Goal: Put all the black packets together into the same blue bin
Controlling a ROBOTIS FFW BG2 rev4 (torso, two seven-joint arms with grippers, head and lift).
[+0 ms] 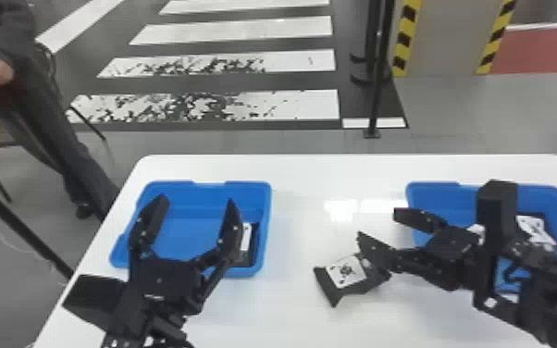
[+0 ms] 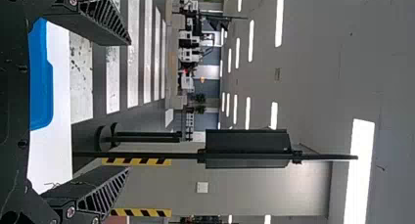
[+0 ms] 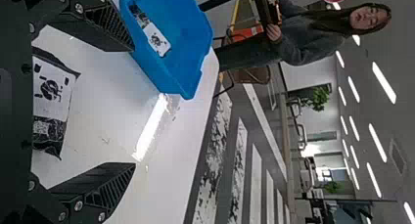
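in the head view, the left gripper (image 1: 197, 200) hangs open over the left blue bin (image 1: 208, 185), which sits near the left edge of the tabletop (image 1: 300, 185), toward its far left corner. inside that bin, against the wall facing the other bin, is a black packet with a white label (image 1: 245, 240). the right blue bin (image 1: 435, 187) sits by the tabletop's right edge; white-labelled packets (image 1: 534, 226) show in it, partly behind the right arm. the right gripper (image 1: 377, 224) is open too, just beside the loose black packet (image 1: 347, 273), which lies on the tabletop between the bins but farther from the far edge than they are.

in the left wrist view, the left gripper's fingers (image 2: 110, 26) are wide apart, a blue rim behind them.

in the right wrist view, the right gripper's fingers (image 3: 105, 31) are spread, with the loose black packet, label up, close to the gripper's body.
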